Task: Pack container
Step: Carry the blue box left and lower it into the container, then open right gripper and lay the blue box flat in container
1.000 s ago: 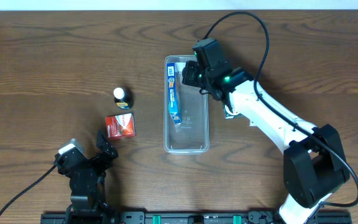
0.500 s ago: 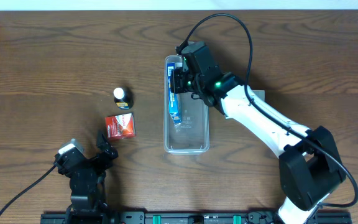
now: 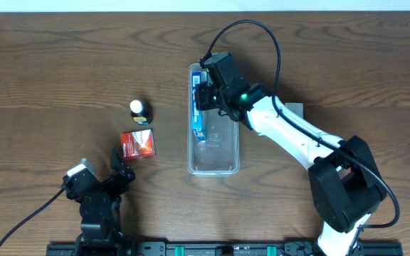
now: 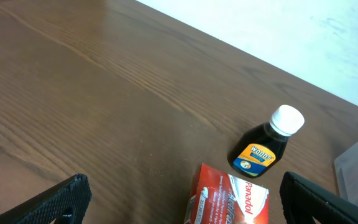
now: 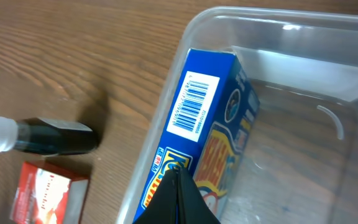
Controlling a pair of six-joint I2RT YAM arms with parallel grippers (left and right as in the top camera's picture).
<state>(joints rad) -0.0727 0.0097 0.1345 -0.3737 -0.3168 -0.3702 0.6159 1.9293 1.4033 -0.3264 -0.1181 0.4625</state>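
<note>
**Right arm over the tray**

The long clear plastic container (image 3: 216,158) lies mid-table, with a blue cardboard box (image 3: 199,117) inside along one long wall. The right gripper (image 5: 178,198), jaws together, hangs over that box. The left gripper (image 3: 119,165) sits well apart from the container, jaws wide apart.

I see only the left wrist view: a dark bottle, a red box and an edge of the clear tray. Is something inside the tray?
Observer: Yes, one blue box lies in the container, along its left wall.
Operator: Where is the right gripper?
Observer: The right gripper is over the container's far end, shut, its tip at the blue box.
Operator: Is the rest of the tray free?
Observer: Its near end looks bare.
</note>
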